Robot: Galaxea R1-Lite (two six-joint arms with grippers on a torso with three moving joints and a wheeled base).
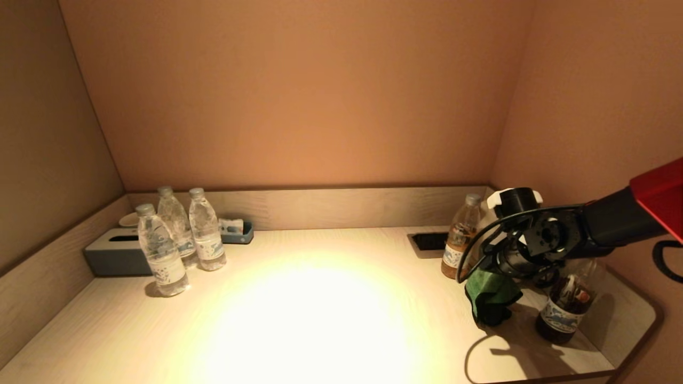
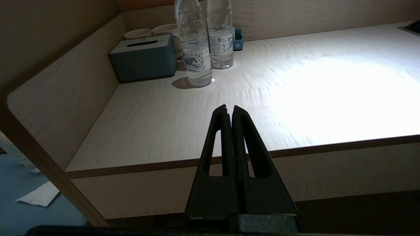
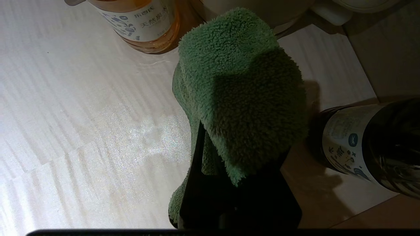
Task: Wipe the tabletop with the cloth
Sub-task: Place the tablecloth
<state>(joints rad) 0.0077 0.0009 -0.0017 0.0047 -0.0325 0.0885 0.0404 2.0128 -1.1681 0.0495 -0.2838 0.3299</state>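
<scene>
A green fleecy cloth (image 1: 490, 296) hangs bunched from my right gripper (image 1: 493, 285) at the right side of the pale wood tabletop (image 1: 320, 309), between two drink bottles. In the right wrist view the cloth (image 3: 239, 91) drapes over the black fingers (image 3: 197, 164) and hides their tips; the gripper is shut on it, just above the tabletop (image 3: 82, 114). My left gripper (image 2: 229, 109) is shut and empty, parked in front of the table's near left edge (image 2: 229, 157), out of the head view.
Three clear water bottles (image 1: 181, 240) and a blue-grey tissue box (image 1: 114, 253) stand at the back left. An amber bottle (image 1: 459, 240) and a dark bottle (image 1: 565, 306) flank the cloth. A dark cable slot (image 1: 429, 241) sits at the back right. Raised walls edge the table.
</scene>
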